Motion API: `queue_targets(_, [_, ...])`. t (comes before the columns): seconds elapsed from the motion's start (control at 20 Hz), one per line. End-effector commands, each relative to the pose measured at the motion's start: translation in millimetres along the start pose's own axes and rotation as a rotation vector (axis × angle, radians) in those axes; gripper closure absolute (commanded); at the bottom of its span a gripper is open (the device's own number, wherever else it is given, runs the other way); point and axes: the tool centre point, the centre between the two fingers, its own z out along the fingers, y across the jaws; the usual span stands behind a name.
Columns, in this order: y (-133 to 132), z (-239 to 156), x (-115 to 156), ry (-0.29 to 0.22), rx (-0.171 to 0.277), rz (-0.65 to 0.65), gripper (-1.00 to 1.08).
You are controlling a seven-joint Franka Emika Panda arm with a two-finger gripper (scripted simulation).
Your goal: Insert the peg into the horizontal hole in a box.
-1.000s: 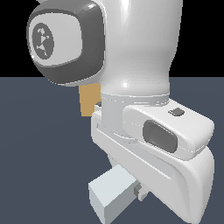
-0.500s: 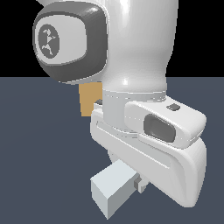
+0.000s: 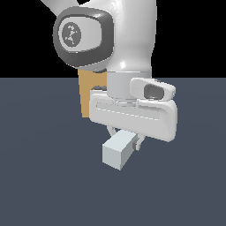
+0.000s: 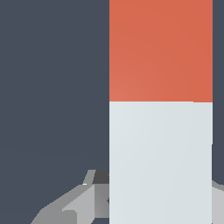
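In the exterior view my arm fills the middle and hides most of the scene. The gripper [image 3: 127, 137] is shut on the peg [image 3: 118, 151], whose pale grey end sticks out below the hand, off the floor. Behind the arm, a strip of the tan-orange box [image 3: 90, 90] shows on the exterior view's left; the hole is hidden. The wrist view shows the peg [image 4: 160, 131] up close, its red-orange end running away from the gripper [image 4: 159, 192]. Grey fingers [image 4: 74, 205] flank the pale part.
A flat dark blue-grey floor [image 3: 39, 176] lies all around, with a black background above it. Apart from the arm, the peg and the box, I see no other objects.
The hand has risen and turned to face the exterior camera more squarely. The peg has come up with it and now hangs higher above the floor.
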Motion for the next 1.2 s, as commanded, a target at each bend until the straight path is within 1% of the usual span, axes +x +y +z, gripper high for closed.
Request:
queue_targets(0.0, [-16, -11, 21, 0.002, -0.005, -0.104, 1.08])
queue_targets(0.25, [-54, -26, 50, 0.002, -0.005, -0.295, 1.08])
queue_targets(0.55, [-83, -37, 66, 0.002, -0.005, -0.428, 1.08])
queue_targets(0.8, [-93, -40, 70, 0.002, -0.005, -0.465, 1.08])
queue_targets(1.05, [-94, -38, 69, 0.0, -0.001, -0.465, 1.08])
queue_targets(1.15, [-92, -41, 69, 0.003, -0.006, -0.467, 1.08])
